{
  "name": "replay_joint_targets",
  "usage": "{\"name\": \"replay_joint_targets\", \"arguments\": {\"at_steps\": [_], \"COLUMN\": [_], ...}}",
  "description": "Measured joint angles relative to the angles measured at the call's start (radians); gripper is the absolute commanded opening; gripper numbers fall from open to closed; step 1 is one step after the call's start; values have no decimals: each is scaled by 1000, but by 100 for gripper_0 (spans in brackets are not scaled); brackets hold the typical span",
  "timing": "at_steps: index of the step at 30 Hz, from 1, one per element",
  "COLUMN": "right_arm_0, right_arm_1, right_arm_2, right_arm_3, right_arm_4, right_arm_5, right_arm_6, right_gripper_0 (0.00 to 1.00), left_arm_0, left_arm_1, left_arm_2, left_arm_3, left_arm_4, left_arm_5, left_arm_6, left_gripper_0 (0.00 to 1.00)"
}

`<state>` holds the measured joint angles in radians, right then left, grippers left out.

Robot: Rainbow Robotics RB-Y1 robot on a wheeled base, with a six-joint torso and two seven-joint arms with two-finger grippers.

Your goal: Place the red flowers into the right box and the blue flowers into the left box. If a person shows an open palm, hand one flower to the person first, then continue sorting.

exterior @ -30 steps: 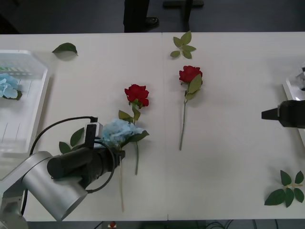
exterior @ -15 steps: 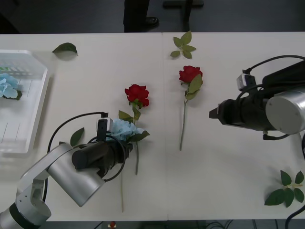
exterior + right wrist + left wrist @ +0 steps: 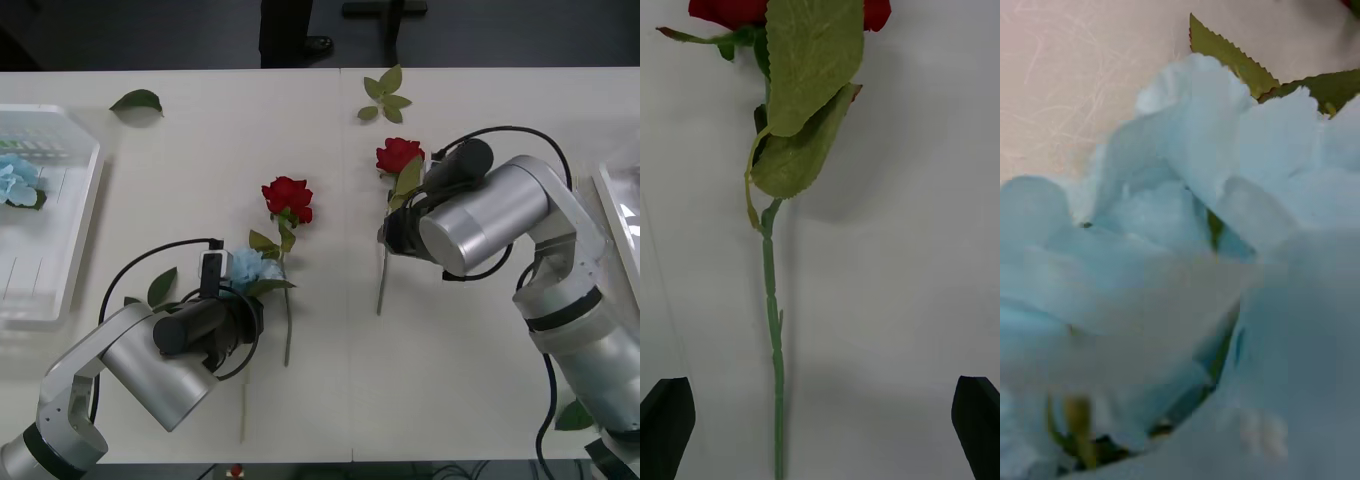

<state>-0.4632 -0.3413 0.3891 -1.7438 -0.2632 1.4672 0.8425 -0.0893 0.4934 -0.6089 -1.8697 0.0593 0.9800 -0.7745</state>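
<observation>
Two roses (image 3: 288, 196) between boxes (image 3: 60, 250)

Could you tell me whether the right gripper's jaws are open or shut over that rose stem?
Open. The right gripper has its jaws apart at the two corners, with the red rose's stem lying on the table between them, untouched.

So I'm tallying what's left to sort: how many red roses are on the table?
2. One rose lies mid-table beside the left hand; the other rose lies under the right hand. None seem hidden.

Right end effector (image 3: 820, 427) swung in over red flower (image 3: 399, 156) stem.
</observation>
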Motion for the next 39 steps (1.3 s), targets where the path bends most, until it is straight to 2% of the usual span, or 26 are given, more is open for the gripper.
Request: {"name": "replay_joint_targets", "arguments": {"at_steps": [7,15,18,22,25,27,29,31,33,37,39], "right_arm_0": [-75,-122,-124,-123,-124,-124,-124,-124,-124,-124,-124], "right_arm_1": [77,117,117,117,117,117,117,117,117,117,117], "right_arm_2": [-2,-1,-1,6,24,35,45,52,55,54,54], "right_arm_3": [205,334,355,365,365,367,373,383,390,390,390], "right_arm_4": [52,92,93,103,115,115,119,133,141,141,142], "right_arm_5": [-54,-101,-117,-120,-120,-120,-121,-121,-122,-124,-124], "right_arm_6": [0,0,0,0,0,0,0,0,0,-1,-1], "right_gripper_0": [100,100,100,100,95,87,72,37,22,6,2], "left_arm_0": [0,-5,-21,-56,-90,-117,-148,-185,-226,-307,-343], "left_arm_1": [0,0,0,0,0,0,0,0,0,0,0], "left_arm_2": [0,2,20,93,162,206,240,274,315,430,501], "left_arm_3": [0,-19,-76,-182,-232,-249,-253,-253,-252,-231,-194], "left_arm_4": [4,5,15,103,151,182,203,233,275,369,420], "left_arm_5": [0,-13,65,201,276,312,337,364,398,452,470], "left_arm_6": [-7,-20,-41,-184,-253,-262,-283,-345,-434,-530,-563], "left_gripper_0": [0,0,0,0,0,0,0,0,0,0,0]}}
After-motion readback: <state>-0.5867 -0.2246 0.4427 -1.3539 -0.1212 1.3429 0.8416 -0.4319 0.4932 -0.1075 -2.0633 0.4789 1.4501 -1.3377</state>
